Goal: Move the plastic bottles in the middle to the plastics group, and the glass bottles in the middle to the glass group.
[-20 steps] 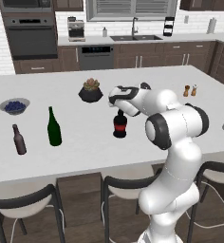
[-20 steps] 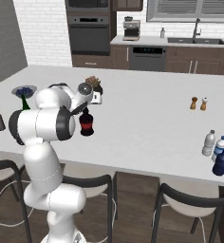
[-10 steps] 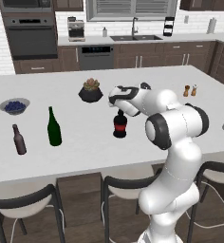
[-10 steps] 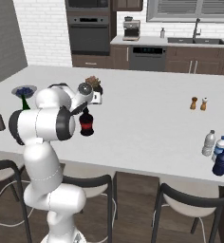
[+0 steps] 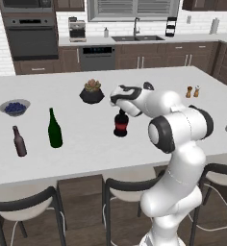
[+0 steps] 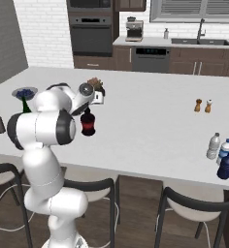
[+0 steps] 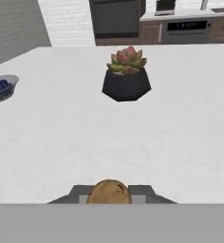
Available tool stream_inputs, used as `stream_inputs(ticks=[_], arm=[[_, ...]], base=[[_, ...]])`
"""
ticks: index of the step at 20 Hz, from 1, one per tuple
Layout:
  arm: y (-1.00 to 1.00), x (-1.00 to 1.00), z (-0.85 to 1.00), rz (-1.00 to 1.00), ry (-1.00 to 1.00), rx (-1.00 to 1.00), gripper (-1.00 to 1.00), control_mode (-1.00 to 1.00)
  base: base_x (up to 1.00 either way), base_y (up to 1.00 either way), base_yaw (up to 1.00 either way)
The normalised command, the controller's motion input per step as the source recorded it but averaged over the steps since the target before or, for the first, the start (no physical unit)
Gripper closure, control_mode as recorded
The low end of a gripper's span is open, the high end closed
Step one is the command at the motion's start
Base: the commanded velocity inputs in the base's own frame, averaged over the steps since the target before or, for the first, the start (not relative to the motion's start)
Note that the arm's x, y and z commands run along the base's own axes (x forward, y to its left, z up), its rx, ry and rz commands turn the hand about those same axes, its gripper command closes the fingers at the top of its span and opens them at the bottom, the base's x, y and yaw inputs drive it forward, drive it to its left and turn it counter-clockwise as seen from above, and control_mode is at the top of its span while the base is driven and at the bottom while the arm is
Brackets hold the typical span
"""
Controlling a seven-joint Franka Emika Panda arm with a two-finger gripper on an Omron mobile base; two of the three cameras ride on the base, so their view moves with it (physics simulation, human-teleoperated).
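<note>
A: Left base view: gripper [image 5: 119,106] sits right over the neck of the red-labelled bottle [image 5: 120,124], mid counter [image 5: 86,144]. Bottle upright, base just off the surface.

B: Clamped on it?

A: Must be, as it's off the surface. Hand hides the fingers from both base cameras. Hand view has the bottle's brown cork top [image 7: 109,192] dead centre at the bottom edge with the finger bases either side.

B: Right base view?

A: Same picture from the other side. Red-labelled bottle [image 6: 88,122] hangs just under the hand, arm folded low over it.

B: Glass group?

A: Tall green bottle [image 5: 54,129] and small brown bottle [image 5: 19,141] to the left of the red-labelled one, well apart from it, both upright. Brown one is nearest the counter's front edge.

B: Plastics?

A: Far right end in the right base view: clear bottle [image 6: 213,146], a second clear one with a blue label [image 6: 224,149] and a dark blue bottle [image 6: 225,166], bunched close together.

B: Anything else nearby?

A: Potted succulent [image 7: 126,78] straight ahead of the hand, blueberry bowl [image 5: 14,106] back left, salt and pepper shakers [image 5: 192,91] back right.
</note>
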Motion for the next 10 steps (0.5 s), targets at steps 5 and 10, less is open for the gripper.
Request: stream_inputs(ticks=[5, 10], arm=[[0.00, -0.26, 0.72, 0.00, -0.01, 0.00, 1.00, -1.00], [0.07, -0.51, 0.53, 0.00, 0.00, 0.00, 1.00, -1.00]], base=[[0.00, 0.00, 0.00], [0.00, 0.00, 0.00]])
